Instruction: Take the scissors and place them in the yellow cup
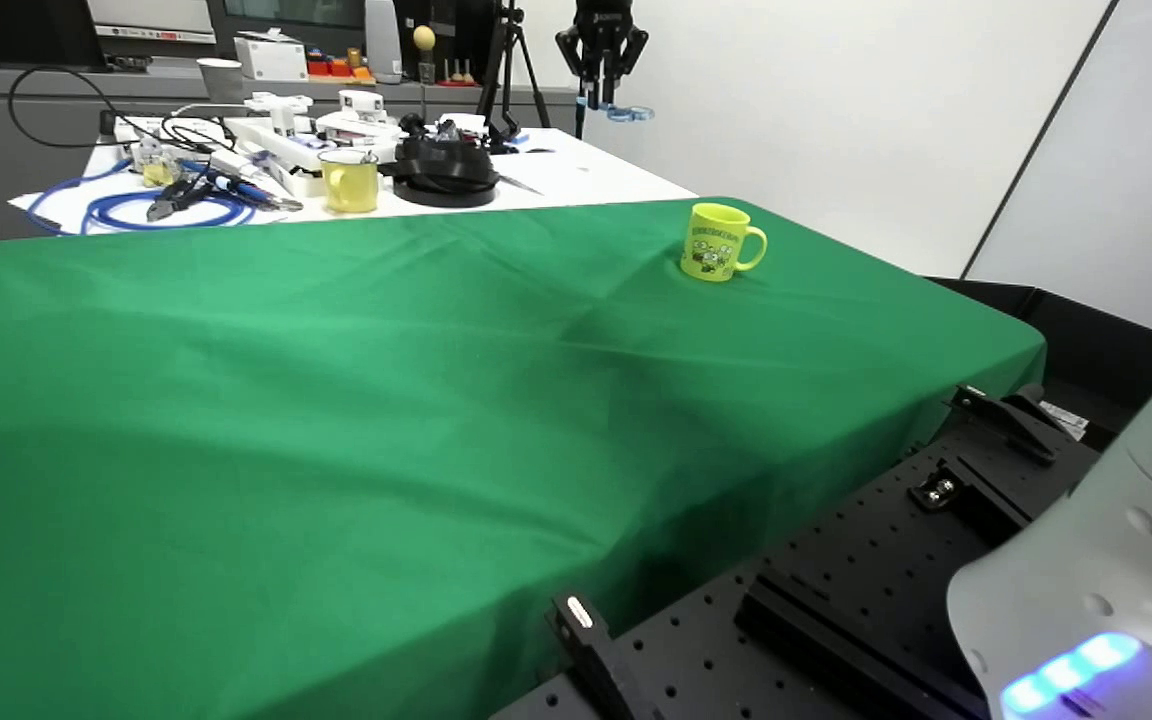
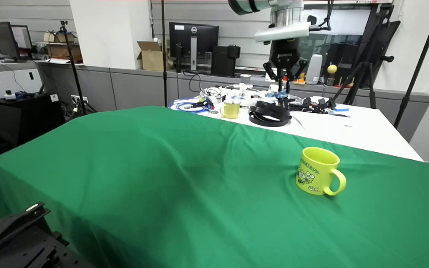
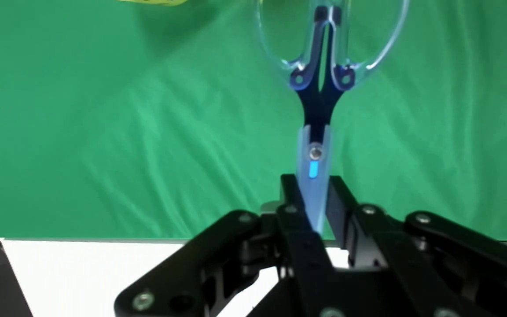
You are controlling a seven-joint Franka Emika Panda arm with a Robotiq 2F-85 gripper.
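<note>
Black two-finger gripper has the slim clear-blue-handled scissors pinched by the blade end, roughly level. Bright yellow cartoon-print mug sits lower, toward the finger-loop side; carry's next, I reckon.

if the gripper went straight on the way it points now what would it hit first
Pointing down, the gripper, shut on the scissors, would probably meet the green cloth first, near its edge by the white table. Depth is hard to judge, so the exact spot is uncertain.
</note>
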